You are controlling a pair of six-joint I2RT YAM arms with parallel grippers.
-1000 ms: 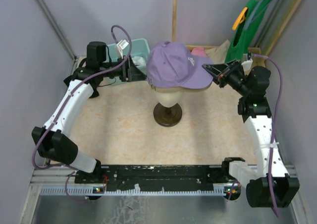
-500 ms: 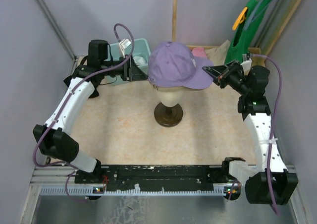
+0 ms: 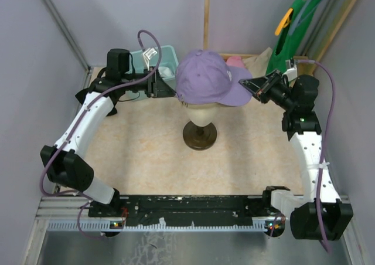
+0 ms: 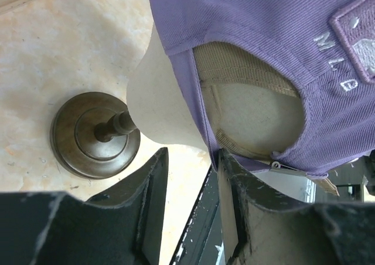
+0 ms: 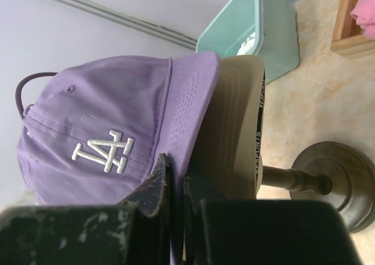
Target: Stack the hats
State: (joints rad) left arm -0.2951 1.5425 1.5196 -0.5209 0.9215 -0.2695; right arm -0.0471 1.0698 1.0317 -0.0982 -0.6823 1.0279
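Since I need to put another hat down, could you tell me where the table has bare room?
Bare tabletop lies between the stand base and the near rail. The back is crowded: teal bin, purple cap, left pincer and right pincer.

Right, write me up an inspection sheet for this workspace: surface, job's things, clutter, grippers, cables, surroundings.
Surface: beige marbled table, with a dark round stand base at its centre.
Job's things: purple cap sits over tan cap on a mannequin head; no other cap clearly seen.
Clutter: teal bin holding something white, unclear what; pink cloth at the back.
Grippers: left fingers open by the purple cap's back edge; right fingers shut on its brim.
Cables: purple cable loops above the left arm; another runs along the right arm.
Surroundings: lilac walls; green top hanging back right.
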